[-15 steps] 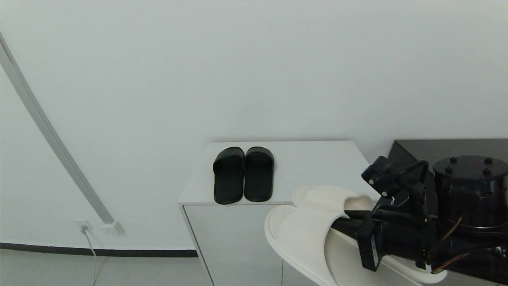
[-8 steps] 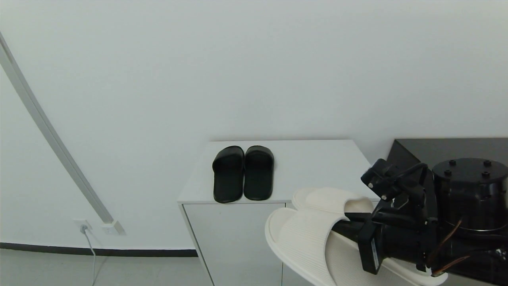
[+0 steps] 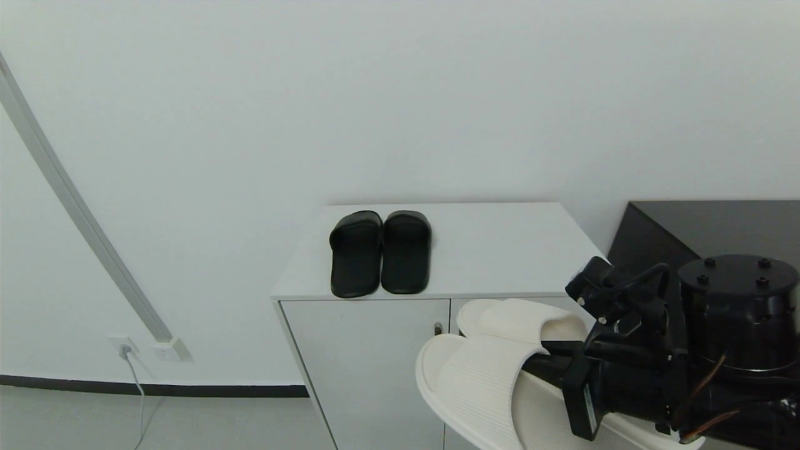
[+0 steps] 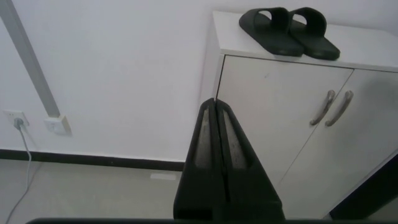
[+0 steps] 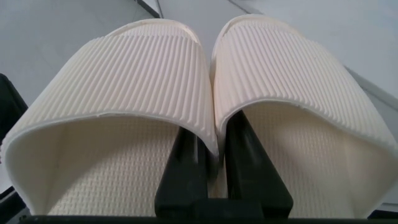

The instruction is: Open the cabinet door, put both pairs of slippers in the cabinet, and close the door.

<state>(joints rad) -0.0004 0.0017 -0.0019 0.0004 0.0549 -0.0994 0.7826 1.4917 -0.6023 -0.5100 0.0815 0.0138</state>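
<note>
**White slippers in my right jaws, cabinet shut**

The white slippers (image 3: pixel 481 381) (image 5: pixel 155 81) are off the floor, held up in front of the right half of the cabinet (image 3: pixel 369 369) (image 4: pixel 267 118). Their toes point toward it and they sit side by side, touching along their inner edges. My right jaws are narrow and clamped on them. One finger goes under each ribbed strap, and the two inner edges are pinched between them.

The black slippers (image 3: pixel 380 253) (image 4: pixel 277 37) lie on the cabinet's white top, toward its left side. They are a neat pair, pressed together, with their heels at the front edge and their toes toward the wall (image 3: pixel 400 94).

Both cabinet doors are closed. Their two handles (image 4: pixel 322 107) stand upright just beside each other where the doors meet.

My left jaws are pressed fully together with nothing between them. They are well apart from the cabinet and point toward its left front corner.

The cabinet stands against the wall. A black surface (image 3: pixel 719 219) is just beside it on the right. On the wall to the left, a grey rail (image 3: pixel 75 206) slants down to a small box near the floor. A socket (image 3: pixel 122 345) with a cable plugged in is just beside that box. A dark skirting strip runs along the foot of the wall, above the grey floor (image 3: pixel 156 419).
</note>
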